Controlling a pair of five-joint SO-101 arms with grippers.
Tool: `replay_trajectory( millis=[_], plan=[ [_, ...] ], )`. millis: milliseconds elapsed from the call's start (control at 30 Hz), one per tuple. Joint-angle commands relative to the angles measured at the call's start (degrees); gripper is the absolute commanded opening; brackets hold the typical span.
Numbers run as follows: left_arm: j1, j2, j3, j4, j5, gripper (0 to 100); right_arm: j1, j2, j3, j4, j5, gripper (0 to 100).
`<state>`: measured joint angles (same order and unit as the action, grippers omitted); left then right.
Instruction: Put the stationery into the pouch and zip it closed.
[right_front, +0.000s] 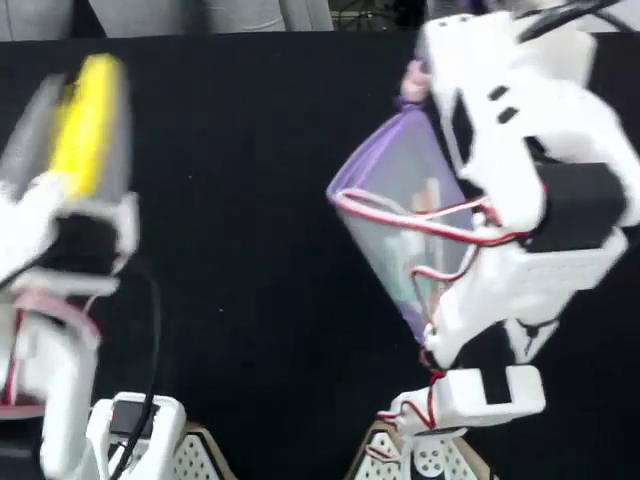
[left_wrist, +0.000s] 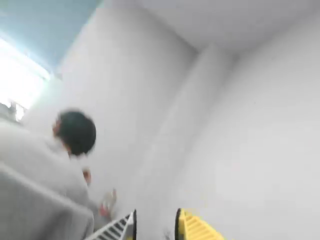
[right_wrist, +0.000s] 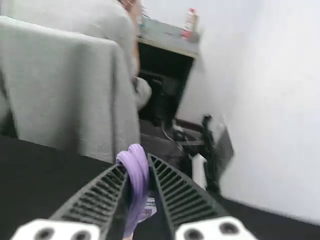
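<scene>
A black table is spread under the pouch. The white right arm is seen just beside the pouch, partly in front of it. The left arm is set well apart from the pouch, on the other side of the table.

The pouch is clear with a purple rim, and it is held up off the table with one corner at the top. Red wires are hung across the front of the pouch. It cannot be told if the zip is done up.

The pouch's purple edge is pinched tight in the right gripper, at the top corner. The left gripper is lifted high, far from the pouch, with a small gap between its fingers and nothing held.

Some stationery is seen through the clear side of the pouch, too blurred to be named.
</scene>
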<state>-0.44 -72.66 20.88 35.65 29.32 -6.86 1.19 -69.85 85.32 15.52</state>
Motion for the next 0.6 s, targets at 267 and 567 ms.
replay_trajectory(
  millis=[267, 567],
  plan=[
    [-1.9, -1.3, -0.5, 0.4, 0.4, 15, -12.7, -2.0, -1.9, -12.9, 10.3, 1.1],
    [-1.9, -1.1, -0.4, 0.3, 0.4, 15, -13.1, -2.8, -3.5, -20.5, 11.9, 1.1]
  ],
)
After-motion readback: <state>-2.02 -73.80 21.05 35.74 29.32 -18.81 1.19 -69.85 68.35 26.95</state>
